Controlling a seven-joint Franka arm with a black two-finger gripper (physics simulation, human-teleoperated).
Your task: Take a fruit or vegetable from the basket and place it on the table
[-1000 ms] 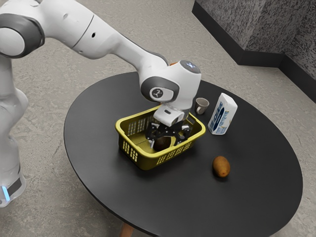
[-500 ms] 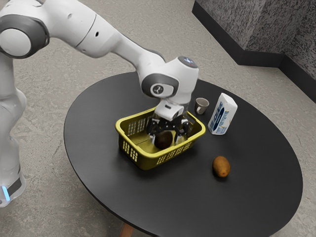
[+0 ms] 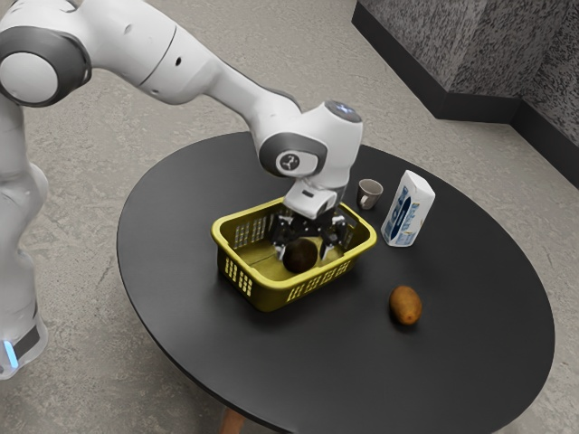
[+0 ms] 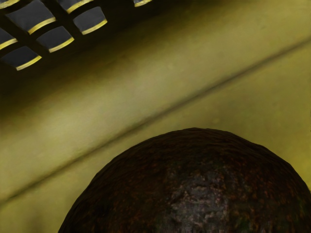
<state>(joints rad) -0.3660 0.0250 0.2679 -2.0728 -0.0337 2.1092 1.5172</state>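
Wrist view: looking right down on a dark avocado [image 4: 194,189], lying on the floor of the yellow basket [image 4: 97,116], with the slotted wall [image 4: 112,34] just past. Grabbing already, or only lining up?

– Lining up, going by the exterior view. Seeing the gripper [image 3: 303,253] down inside the basket, straddling the avocado with fingers apart, not clamping on anything.

– Wondering about doing the grab well, tbh.

– Thinking: centring the avocado between both pads, going low enough to catch the widest part, then closing slowly and evenly to avoid rolling the avocado into the wall. Watching for slip on that rounded skin, testing with a small lift, then rising straight up past the rim before swinging out.

– OK, and pointing which way?

– Not managing to tell, sorry. Getting a nearly round outline in the exterior view and a broad dome in the wrist view, without spotting a stem end. Not reading any clear long axis, so not betting on a twist of the hand.

– Setting down where, then?

– Suggesting a bare patch of the black table [image 3: 362,380], steering clear of the cup [image 3: 369,194], the white carton [image 3: 410,210] and the brown kiwi [image 3: 405,306].
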